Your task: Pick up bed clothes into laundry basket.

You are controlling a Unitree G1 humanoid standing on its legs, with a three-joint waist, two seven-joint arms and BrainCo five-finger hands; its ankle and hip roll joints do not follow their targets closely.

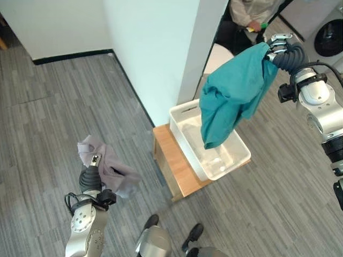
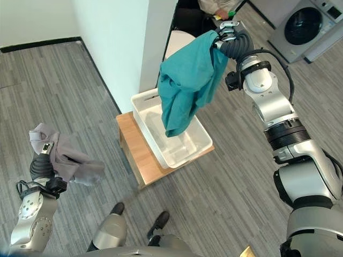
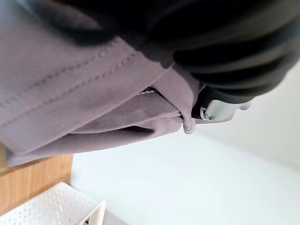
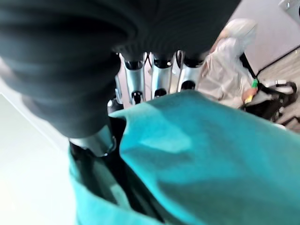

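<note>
Down at lower left, the left hand (image 1: pixel 94 163) clutches a limp grey garment (image 1: pixel 115 170). Centre frame sits the white basket (image 1: pixel 238 159); upper right, the right hand (image 1: pixel 277 45) grips a floppy, light teal garment (image 1: pixel 230 96) by its bunched edge above it.

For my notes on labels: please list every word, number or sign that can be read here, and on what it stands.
None can be read: teal garment, grey garment, white laundry basket, wooden stand and washing machine show no legible text.
</note>
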